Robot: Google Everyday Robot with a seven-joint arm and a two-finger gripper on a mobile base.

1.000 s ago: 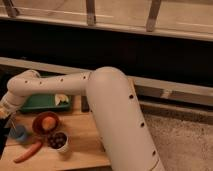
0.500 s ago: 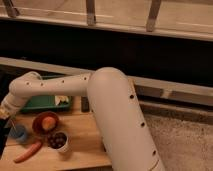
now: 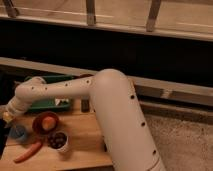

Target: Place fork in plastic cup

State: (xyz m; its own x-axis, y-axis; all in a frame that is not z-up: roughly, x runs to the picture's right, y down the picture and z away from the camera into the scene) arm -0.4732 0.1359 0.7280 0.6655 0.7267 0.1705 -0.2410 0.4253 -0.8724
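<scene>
1. Compared with the frame half a second earlier, the arm [image 3: 100, 105] is seen lowered slightly at its far end; the gripper [image 3: 8, 118] has been brought just above the plastic cup [image 3: 19, 133], at the picture's left edge.
2. Whether anything is held cannot be told; the fork cannot be made out.
3. The plastic cup is stood near the wooden table's [image 3: 82, 145] left side; the orange bowl [image 3: 45, 122] is placed just beside it, the white cup [image 3: 59, 141] with dark contents close by, the carrot [image 3: 28, 151] in front.
4. The green tray [image 3: 46, 102] is set behind the bowl.
5. Bare wood is left toward the table's front edge and beside the arm's thick base; the row of dishes is otherwise closely packed.
</scene>
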